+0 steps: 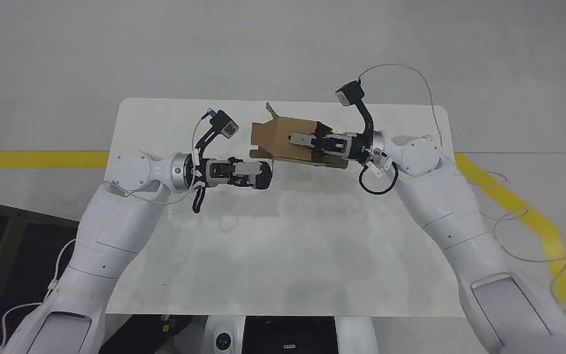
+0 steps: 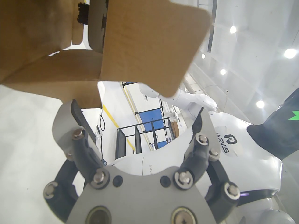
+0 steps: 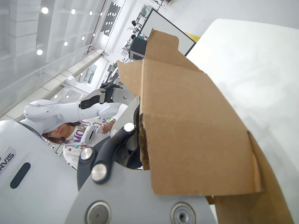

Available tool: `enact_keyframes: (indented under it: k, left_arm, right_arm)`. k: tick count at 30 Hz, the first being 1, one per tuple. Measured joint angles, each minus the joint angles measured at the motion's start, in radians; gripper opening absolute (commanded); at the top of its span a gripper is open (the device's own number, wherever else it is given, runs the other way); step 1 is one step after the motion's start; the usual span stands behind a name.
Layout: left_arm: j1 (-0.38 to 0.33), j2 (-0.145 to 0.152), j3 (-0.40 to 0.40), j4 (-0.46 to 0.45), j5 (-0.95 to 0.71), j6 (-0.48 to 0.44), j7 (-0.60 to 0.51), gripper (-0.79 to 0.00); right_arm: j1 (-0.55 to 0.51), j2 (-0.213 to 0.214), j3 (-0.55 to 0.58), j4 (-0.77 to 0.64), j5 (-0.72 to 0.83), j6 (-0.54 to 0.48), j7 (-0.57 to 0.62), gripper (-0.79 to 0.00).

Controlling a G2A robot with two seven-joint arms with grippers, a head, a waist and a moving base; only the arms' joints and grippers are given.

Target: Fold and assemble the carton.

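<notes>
A brown carton (image 1: pixel 285 140) is held above the far middle of the white table (image 1: pixel 177 265), its flaps unfolded. In the left wrist view its tube (image 2: pixel 35 29) is seen from one open end, with a side flap (image 2: pixel 151 43) sticking out. My right gripper (image 1: pixel 301 140) is shut on the carton's top panel (image 3: pixel 186 129), one finger (image 3: pixel 132 110) outside and the other finger (image 2: pixel 95 19) inside the tube. My left gripper (image 1: pixel 268 174) (image 2: pixel 139 117) stands open just off the carton's near left corner, nothing between its fingers.
The table runs wide and bare towards the robot (image 1: pixel 292 257). A yellow floor line (image 1: pixel 44 159) passes on both sides of it. In the right wrist view a person (image 3: pixel 77 138) stands off the table, touching nothing on it.
</notes>
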Motion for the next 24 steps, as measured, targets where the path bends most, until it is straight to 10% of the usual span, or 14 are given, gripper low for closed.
enact_keyframes:
  k: [10,24]
  left_arm:
    - [0.009,0.015,-0.078,0.073,0.085,-0.065,0.076,0.0]
    - [-0.078,0.003,0.012,0.167,0.392,-0.068,0.204,0.0]
  right_arm:
    - [-0.074,0.043,0.098,-0.077,0.045,0.09,0.133,-0.785]
    - [-0.093,0.052,0.12,-0.152,0.135,0.12,0.24,-0.785]
